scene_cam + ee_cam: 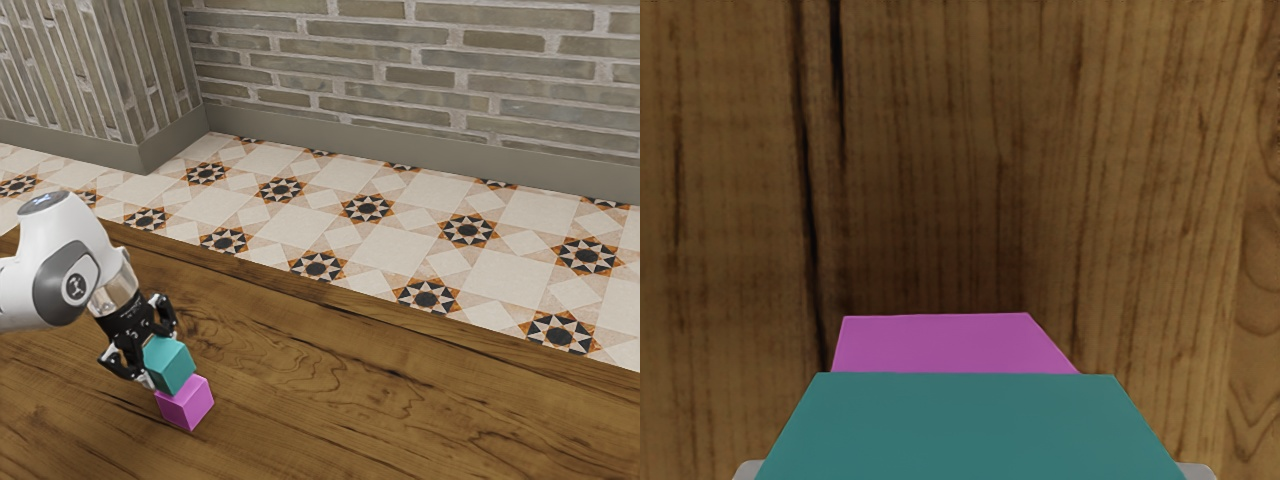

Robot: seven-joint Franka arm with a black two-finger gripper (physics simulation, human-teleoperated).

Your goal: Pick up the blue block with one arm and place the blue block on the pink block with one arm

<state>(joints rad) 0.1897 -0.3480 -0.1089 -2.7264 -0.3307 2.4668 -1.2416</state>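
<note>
The blue block (170, 367), teal in colour, rests tilted on top of the pink block (186, 402) near the table's front left in the exterior view. It sits shifted a little toward the arm, so part of the pink top stays uncovered. My gripper (146, 350) is shut on the blue block, with one black finger on each side. In the wrist view the blue block (965, 428) lies just under my hand, and the pink block (945, 344) juts out beyond it. Grey finger pads (748, 470) flank the blue block's two sides.
The wooden table (400, 400) stretches wide toward the exterior view's right. Its far edge meets a tiled floor (400, 220), with brick walls (420, 70) behind. The white arm (55, 270) enters from the left.
</note>
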